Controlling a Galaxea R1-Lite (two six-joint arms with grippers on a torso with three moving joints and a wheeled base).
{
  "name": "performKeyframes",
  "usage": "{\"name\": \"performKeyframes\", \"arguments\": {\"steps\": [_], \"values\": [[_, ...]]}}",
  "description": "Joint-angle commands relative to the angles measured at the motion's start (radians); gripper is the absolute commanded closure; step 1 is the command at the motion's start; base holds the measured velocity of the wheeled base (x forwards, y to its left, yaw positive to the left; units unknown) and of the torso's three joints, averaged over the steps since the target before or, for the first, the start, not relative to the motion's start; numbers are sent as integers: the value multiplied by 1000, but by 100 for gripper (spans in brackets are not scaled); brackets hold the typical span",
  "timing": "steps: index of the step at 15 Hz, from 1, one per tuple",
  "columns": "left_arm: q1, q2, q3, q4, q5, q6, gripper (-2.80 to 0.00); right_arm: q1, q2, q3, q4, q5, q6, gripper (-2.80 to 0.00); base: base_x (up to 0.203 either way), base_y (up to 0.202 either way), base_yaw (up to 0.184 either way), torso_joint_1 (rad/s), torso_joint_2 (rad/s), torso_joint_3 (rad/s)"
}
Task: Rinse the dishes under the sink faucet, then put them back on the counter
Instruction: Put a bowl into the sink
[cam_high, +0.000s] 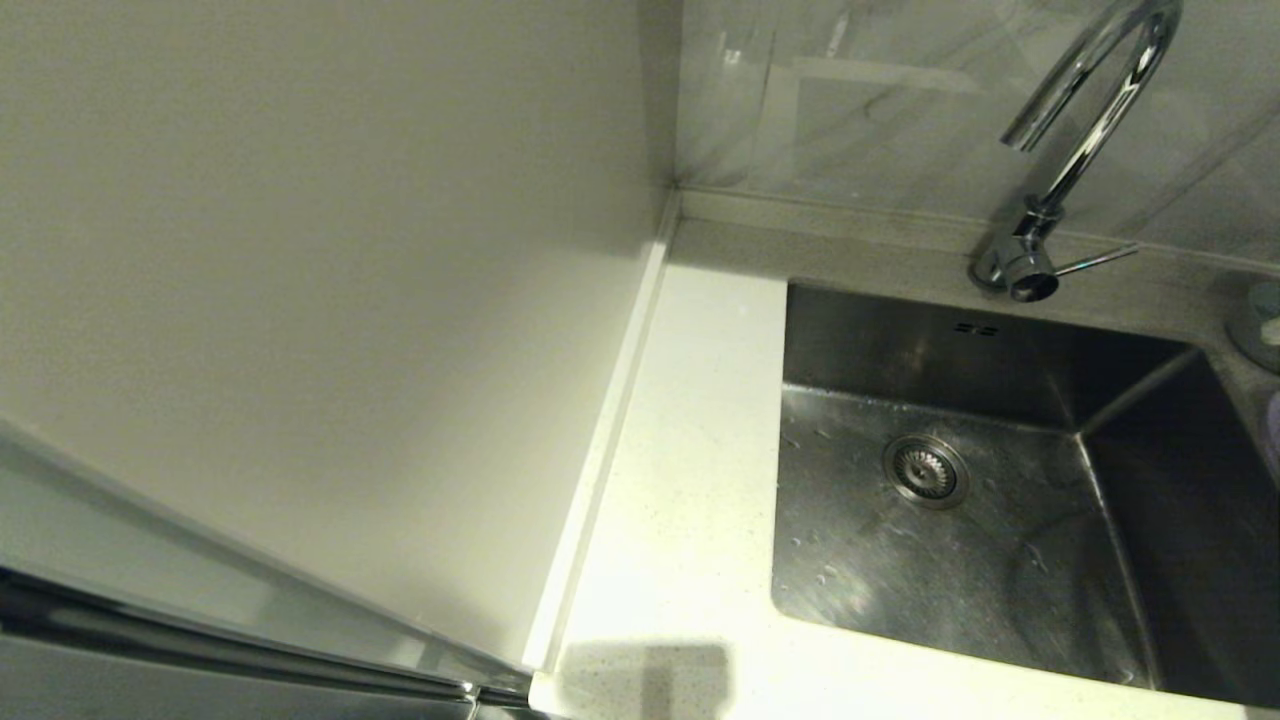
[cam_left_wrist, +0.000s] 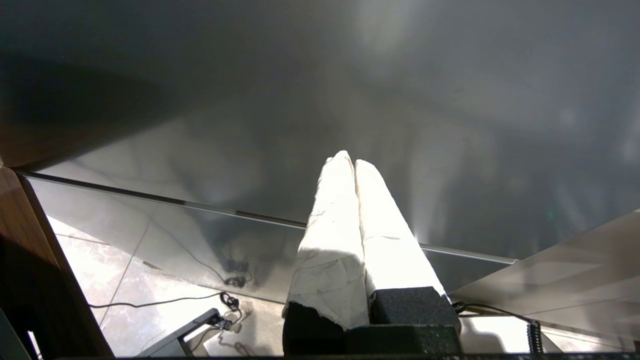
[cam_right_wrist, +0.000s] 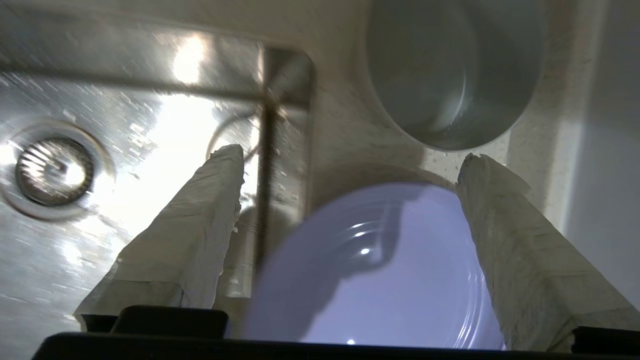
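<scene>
Right gripper (cam_right_wrist: 350, 160) jaws spread above flat lavender plate (cam_right_wrist: 380, 270), left gripper (cam_left_wrist: 352, 160) jaws pressed together.

The head view cuts off the faucet (cam_high: 1090, 120) arch and the sink (cam_high: 1000, 560) at the right.

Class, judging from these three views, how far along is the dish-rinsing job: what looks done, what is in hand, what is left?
Done: hard to tell; droplets lie in the empty sink, yet no water runs from the faucet.
In hand: the right gripper hangs open over the lavender plate, which lies on the counter beside a pale bowl; nothing is gripped.
Left: which dishes need rinsing cannot be told. The left gripper is shut, away from the sink.
</scene>
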Motion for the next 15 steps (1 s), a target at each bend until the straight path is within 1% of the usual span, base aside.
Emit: {"name": "performKeyframes", "arguments": {"steps": [1, 4, 6, 9, 13, 15], "values": [[0, 0, 3, -1, 2, -1, 0, -39, 92, 0, -43, 30, -66, -280, 0, 0, 0, 0, 0, 0], [2, 0, 3, -1, 0, -1, 0, -48, 152, -1, -143, 38, -130, -280, 0, 0, 0, 0, 0, 0], [0, 0, 3, 0, 0, -1, 0, -46, 166, -2, -179, 69, -133, -280, 0, 0, 0, 0, 0, 0], [0, 0, 3, 0, 0, -1, 0, -45, 159, -2, -191, 107, -135, -280, 0, 0, 0, 0, 0, 0], [0, 0, 3, -1, 0, -1, 0, -17, 166, -17, -265, 118, -142, -280, 0, 0, 0, 0, 0, 0], [0, 0, 3, 0, 0, -1, 0, -17, 168, -16, -263, 118, -142, -280, 0, 0, 0, 0, 0, 0]]}}
